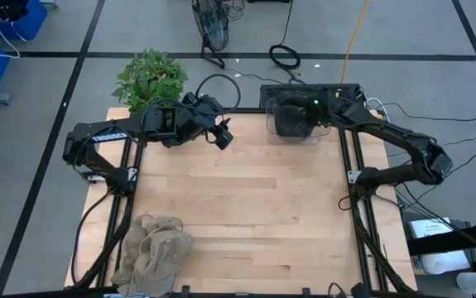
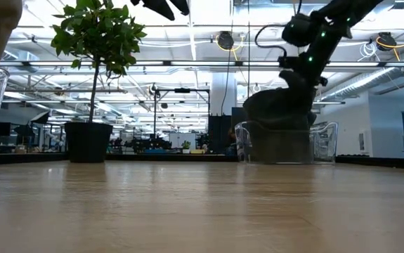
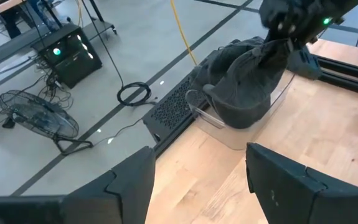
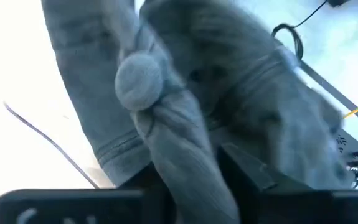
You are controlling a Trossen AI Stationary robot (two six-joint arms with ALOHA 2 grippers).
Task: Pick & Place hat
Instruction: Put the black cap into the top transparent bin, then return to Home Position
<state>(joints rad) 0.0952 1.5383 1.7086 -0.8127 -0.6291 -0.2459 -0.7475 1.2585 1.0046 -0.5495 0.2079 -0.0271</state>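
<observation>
My right gripper (image 1: pixel 304 112) sits over the clear bin (image 1: pixel 330 131), fingers pinched on the crown of the dark hat (image 3: pixel 247 81). The hat hangs inside the bin, brim drooping. My left gripper (image 3: pixel 197 180) hovers near the bin, on the potted plant (image 1: pixel 148 79) side, fingers apart, empty. Hat reads as soft, light, floppy cloth; it folds where pinched, not fragile. Best hold, I judge: bunched fabric by the top button (image 4: pixel 140 79). Tan hats (image 1: pixel 153 252) lie well away from the bin.
</observation>
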